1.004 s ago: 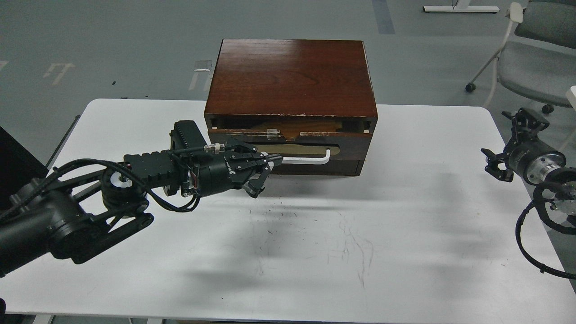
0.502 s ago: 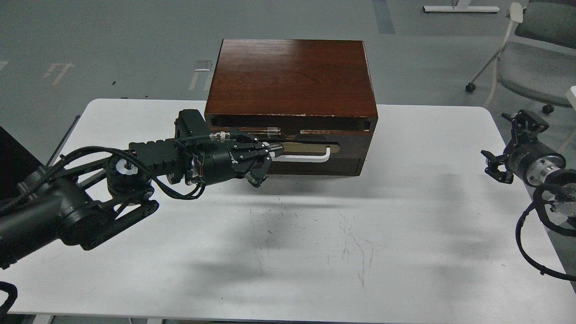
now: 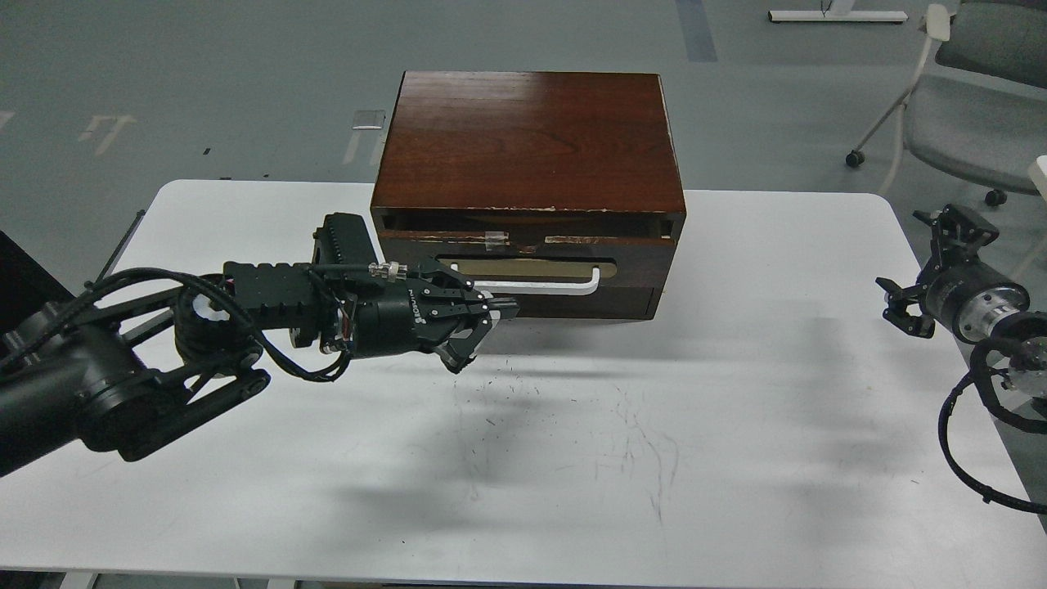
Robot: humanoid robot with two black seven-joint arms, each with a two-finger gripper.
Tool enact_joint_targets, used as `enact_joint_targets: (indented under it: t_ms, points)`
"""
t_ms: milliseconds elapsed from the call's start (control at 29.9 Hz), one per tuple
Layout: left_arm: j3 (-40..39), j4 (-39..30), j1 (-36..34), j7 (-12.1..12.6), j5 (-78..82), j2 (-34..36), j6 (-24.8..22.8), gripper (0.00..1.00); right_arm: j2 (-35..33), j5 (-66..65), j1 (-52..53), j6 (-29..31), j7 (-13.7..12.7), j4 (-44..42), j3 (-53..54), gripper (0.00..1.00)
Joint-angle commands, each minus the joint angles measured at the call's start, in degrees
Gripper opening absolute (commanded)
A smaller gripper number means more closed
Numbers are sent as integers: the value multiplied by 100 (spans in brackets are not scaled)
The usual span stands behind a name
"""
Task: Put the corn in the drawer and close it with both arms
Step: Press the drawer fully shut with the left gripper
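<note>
The reddish-brown wooden box point(image 3: 530, 139) stands at the back middle of the white table point(image 3: 736, 458). Its drawer point(image 3: 642, 266) sits pushed in, the dark brown front about level with the box face, with only a thin dark gap above it. The white bar handle point(image 3: 544, 286) runs across the tan strip. The corn is hidden; none shows. My left gripper point(image 3: 484, 331) is just in front of and a little below the handle's left end, fingers closed and holding nothing. My right gripper point(image 3: 928, 266) hangs open and empty at the table's far right edge.
A grey wheeled chair point(image 3: 973, 123) stands off the table at the back right. A black cable loop point(image 3: 953, 425) hangs by my right arm. The table front bears pen scuffs point(image 3: 630, 442).
The drawer went from slightly open, pale inside showing, to pushed in. My left gripper went forward against its front, then drew back and slightly down. My right arm barely moved.
</note>
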Motion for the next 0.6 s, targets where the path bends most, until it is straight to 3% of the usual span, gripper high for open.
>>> enact_joint_targets:
  t_ms: [0,569]
  points:
    - [117,185,-8,180,3,-14,-16,0,-8,0,0,0,0,-5,-7,100]
    - [73,632,-298,356,-15,-356,-7,0,0,-9,-17,0,0,-5,-7,100]
